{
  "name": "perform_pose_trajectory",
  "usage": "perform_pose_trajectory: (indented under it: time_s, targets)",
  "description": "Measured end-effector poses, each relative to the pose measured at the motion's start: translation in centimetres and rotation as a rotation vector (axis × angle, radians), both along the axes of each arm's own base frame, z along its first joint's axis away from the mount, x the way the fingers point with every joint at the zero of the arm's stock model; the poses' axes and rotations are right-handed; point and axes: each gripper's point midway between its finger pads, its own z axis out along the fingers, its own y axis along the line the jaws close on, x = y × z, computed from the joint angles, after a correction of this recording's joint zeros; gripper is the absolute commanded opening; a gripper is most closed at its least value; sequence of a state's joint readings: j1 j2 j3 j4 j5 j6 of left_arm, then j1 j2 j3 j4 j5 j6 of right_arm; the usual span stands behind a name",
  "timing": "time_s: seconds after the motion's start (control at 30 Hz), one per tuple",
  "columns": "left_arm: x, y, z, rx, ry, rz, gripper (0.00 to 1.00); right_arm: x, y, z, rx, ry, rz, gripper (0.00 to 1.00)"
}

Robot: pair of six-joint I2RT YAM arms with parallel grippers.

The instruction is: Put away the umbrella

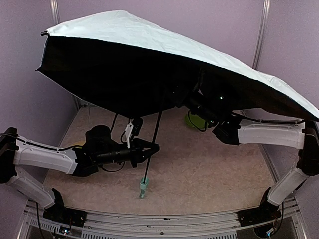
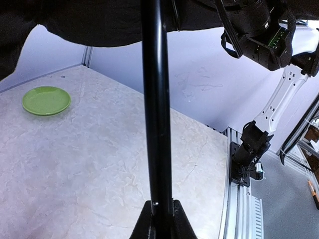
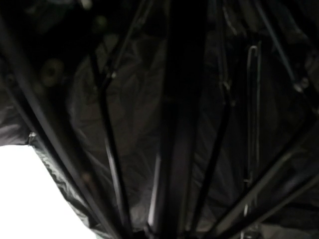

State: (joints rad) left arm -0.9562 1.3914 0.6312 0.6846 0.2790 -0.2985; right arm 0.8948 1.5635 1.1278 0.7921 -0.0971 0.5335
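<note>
Top view: I'm seeing the left gripper (image 1: 148, 148) clamping the open umbrella (image 1: 149, 45) by its shaft (image 1: 156, 127), the canopy spreading above the jaws.
Left wrist: the shaft is rising from between the closed jaws.
Right wrist: lining is filling the view; I'm not seeing the right gripper's jaws, so I cannot tell their state.

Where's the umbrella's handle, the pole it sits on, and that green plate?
umbrella handle (image 1: 143, 188): top external view, middle of the mint grip.
umbrella shaft (image 2: 157, 124): left wrist view, midway along the black pole.
green plate (image 2: 46, 100): left wrist view, bare centre.
</note>
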Motion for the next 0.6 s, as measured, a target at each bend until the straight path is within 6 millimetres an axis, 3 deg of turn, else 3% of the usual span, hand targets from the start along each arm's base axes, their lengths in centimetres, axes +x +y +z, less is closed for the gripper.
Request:
perform_pose_trajectory:
  time_s: [0.33,0.4,0.5,0.6]
  targets:
    - [0.3,-0.1,-0.1,-0.003,-0.016,0.008,0.0,-0.4,0.9,-0.8,-0.021,0.011,0.001,0.17]
    - [1.3,-0.1,2.2,-0.077,-0.059,0.047,0.0,-1.4,2.2,-2.9,-0.08,0.042,0.055,0.16]
    - [3.2,0.8,5.9,-0.187,-0.119,0.123,0.0,-4.2,5.2,-8.9,-0.224,0.113,0.167,0.15]
    - [3.3,0.9,4.8,-0.161,-0.108,0.131,0.0,-4.5,5.2,-10.7,-0.259,0.125,0.173,0.13]
